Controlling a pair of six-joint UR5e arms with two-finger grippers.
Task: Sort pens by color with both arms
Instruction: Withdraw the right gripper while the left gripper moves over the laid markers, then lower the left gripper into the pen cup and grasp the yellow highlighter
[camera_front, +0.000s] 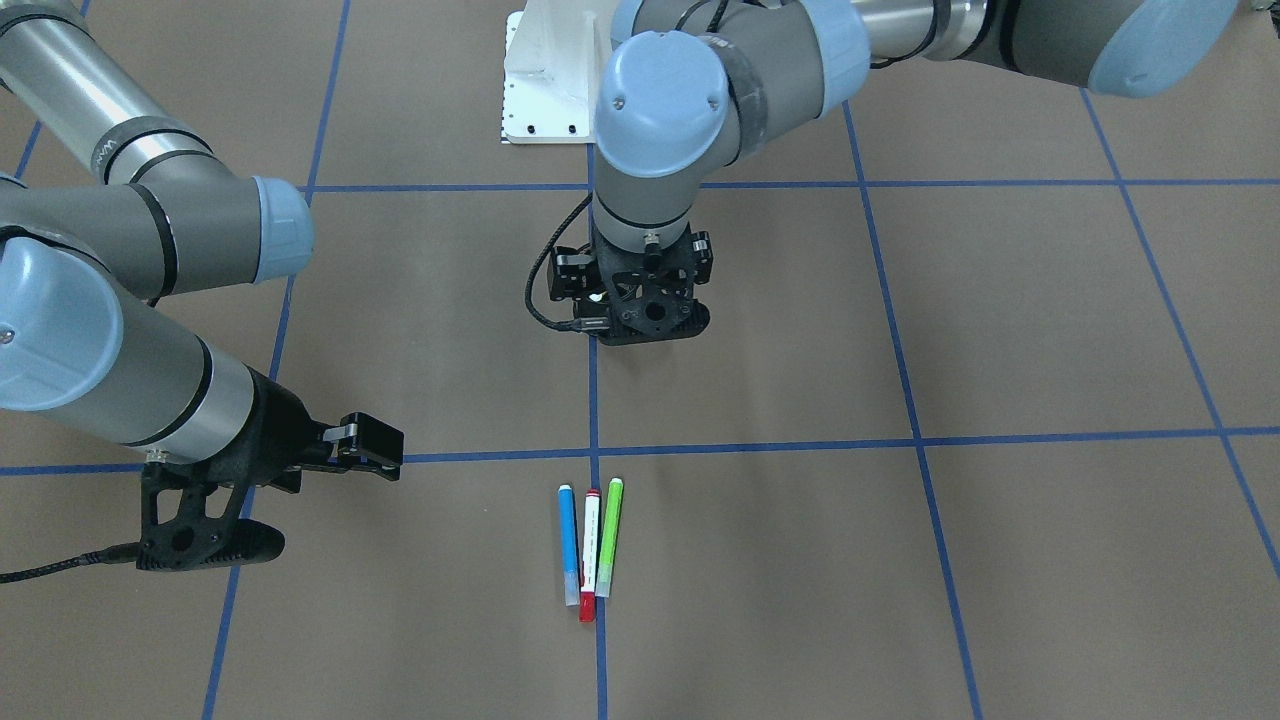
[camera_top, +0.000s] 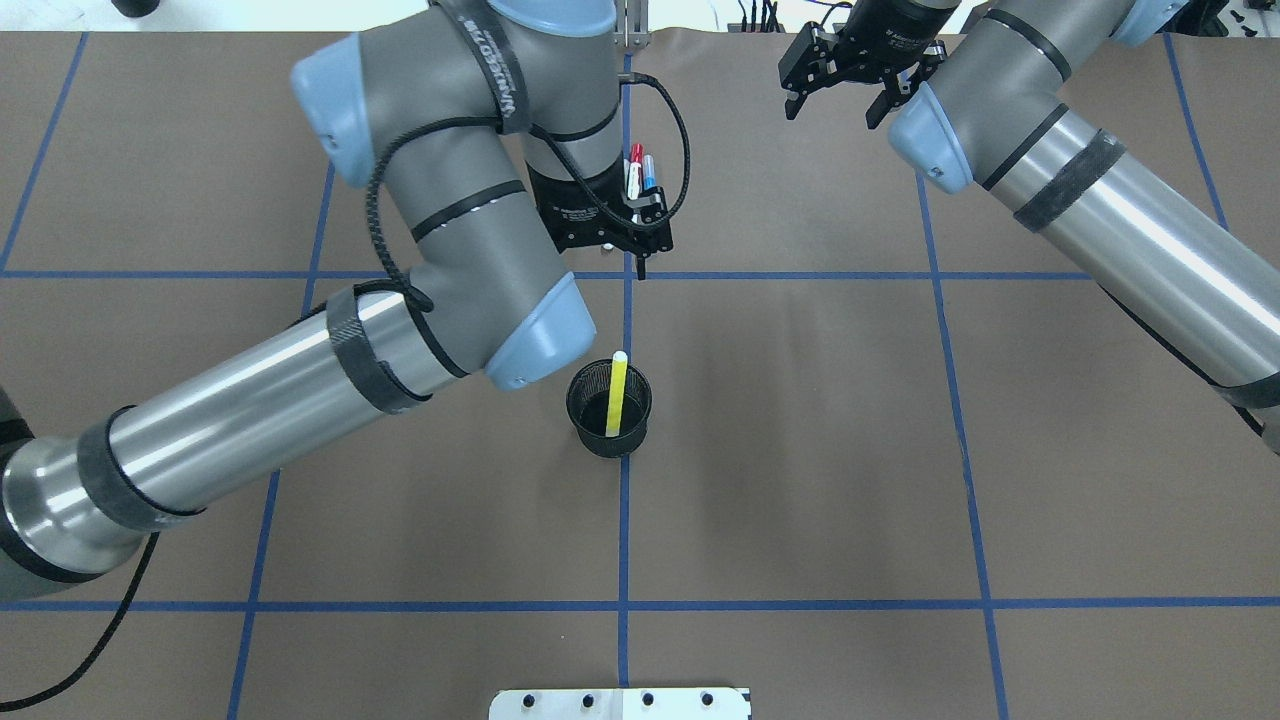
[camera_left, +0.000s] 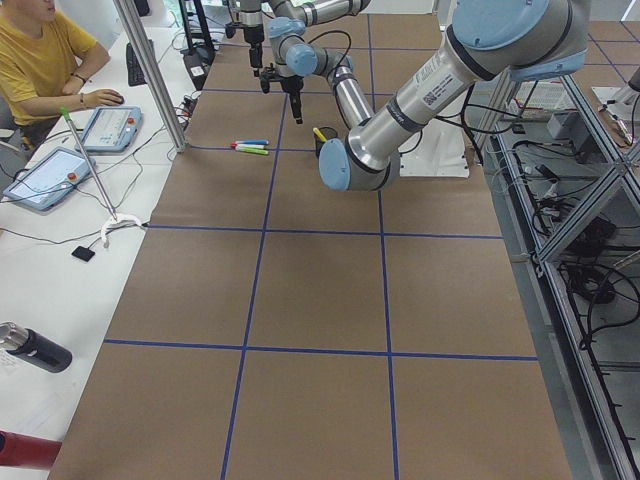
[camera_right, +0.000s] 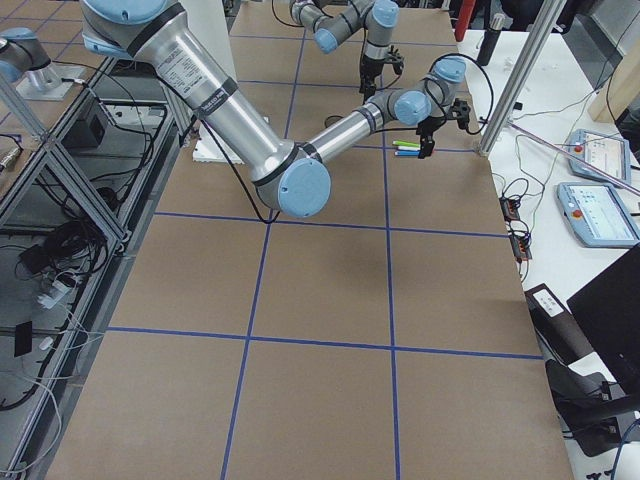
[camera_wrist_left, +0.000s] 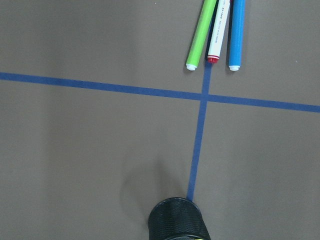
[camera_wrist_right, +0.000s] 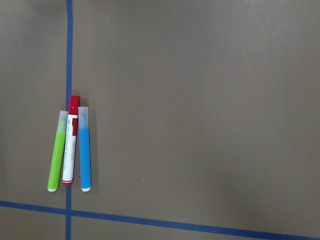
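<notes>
Three pens lie side by side on the brown table: blue (camera_front: 569, 540), white with a red cap (camera_front: 590, 550) and light green (camera_front: 609, 535). They also show in the right wrist view, blue pen (camera_wrist_right: 85, 155), red-capped pen (camera_wrist_right: 71, 150), green pen (camera_wrist_right: 57, 157). The yellow pen (camera_top: 617, 390) stands tilted in the black mesh cup (camera_top: 608, 437). My left gripper (camera_top: 615, 250) hangs between the cup and the three pens, apparently open and empty. My right gripper (camera_top: 832, 108) is open and empty, off to the side of the pens, above the table.
Blue tape lines divide the table into squares. The white base pedestal (camera_front: 545, 70) stands at the robot's edge. The left arm's elbow (camera_top: 530, 340) hangs close beside the cup. An operator and tablets sit along the far side in the exterior left view.
</notes>
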